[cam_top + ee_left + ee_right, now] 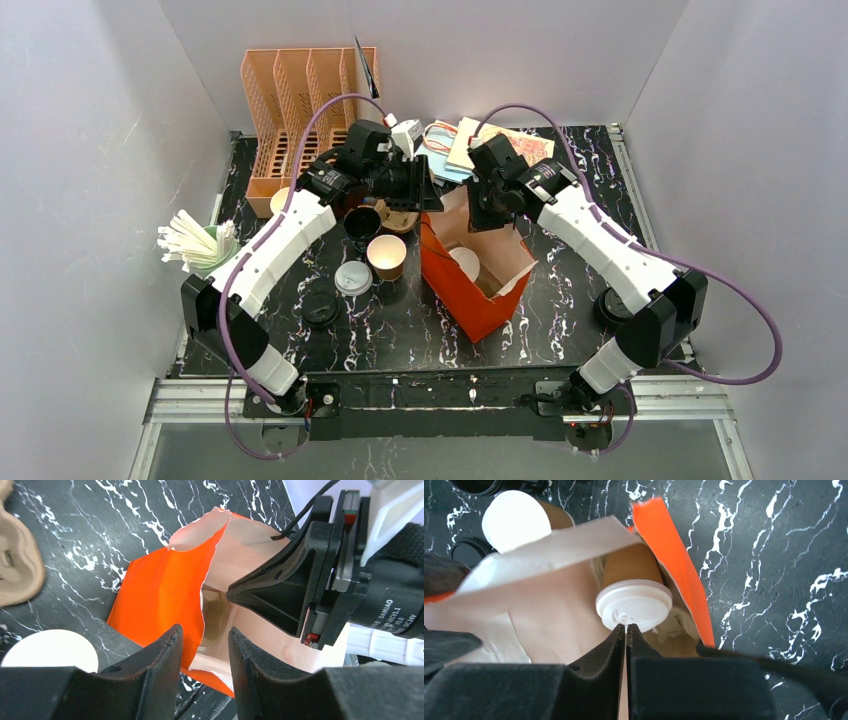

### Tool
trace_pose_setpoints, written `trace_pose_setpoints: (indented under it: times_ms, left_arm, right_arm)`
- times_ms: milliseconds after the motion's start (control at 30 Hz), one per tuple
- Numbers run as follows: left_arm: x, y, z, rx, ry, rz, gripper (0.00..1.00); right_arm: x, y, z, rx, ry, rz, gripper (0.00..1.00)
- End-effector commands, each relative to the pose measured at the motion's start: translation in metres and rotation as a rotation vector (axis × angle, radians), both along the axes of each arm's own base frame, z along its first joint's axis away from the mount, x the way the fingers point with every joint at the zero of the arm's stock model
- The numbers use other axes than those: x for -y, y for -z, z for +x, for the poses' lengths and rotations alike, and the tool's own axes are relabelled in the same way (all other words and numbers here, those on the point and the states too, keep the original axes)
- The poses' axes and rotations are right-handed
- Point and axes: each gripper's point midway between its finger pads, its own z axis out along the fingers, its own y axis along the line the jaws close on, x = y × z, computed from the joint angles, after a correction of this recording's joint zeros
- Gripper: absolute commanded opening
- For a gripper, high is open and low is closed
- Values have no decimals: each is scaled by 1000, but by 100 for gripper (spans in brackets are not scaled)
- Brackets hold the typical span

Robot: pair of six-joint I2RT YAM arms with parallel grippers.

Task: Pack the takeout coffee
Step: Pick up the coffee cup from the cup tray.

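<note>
Takeout coffee [634, 587], a brown paper cup with a white lid snapped on, sits inside the orange bag [470, 300] in the middle of the bench [560, 290]. From above only its round lid shows, in the left half of the bag's mouth, so the cup appears to stand upright with its long axis vertical and the lid on top.

The right gripper [625, 628] hangs over the upper rim of the bag, and in its own camera the lid lies straight ahead of the fingertips, just beyond them. Its fingers are pressed almost together, leaving only a hairline slit. They grip no part of the cup, and I cannot tell whether bag paper is caught between them.

The left gripper [205, 630] is at the bag's upper-left corner with its fingers partly spread. The torn edge of the orange wall runs into the gap between them, but they do not look clamped on it.

The right arm is the nearer one to the cup, right above it. The left arm reaches only the bag's rim.

An open brown cup [386, 255], a black cup [362, 222] and a loose lid [352, 277] stand on the bench left of the bag.

By my reading the cup is packed. Any next move would be a straight lift out of the bag's mouth, without dragging the paper sideways and tipping the cup.
</note>
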Motion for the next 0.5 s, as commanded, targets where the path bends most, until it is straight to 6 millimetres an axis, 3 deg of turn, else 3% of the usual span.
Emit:
trace_pose_setpoints:
  times_ms: [0, 167, 467]
  left_arm:
    - [3, -5, -26, -74, 12, -48, 35]
    - [8, 2, -50, -151, 55, -39, 32]
    - [16, -10, -90, -219, 118, -54, 38]
  right_arm:
    - [-14, -7, 5, 39, -96, 44, 15]
    - [-14, -4, 6, 42, -118, 27, 18]
    - [-30, -9, 13, 76, -203, 62, 25]
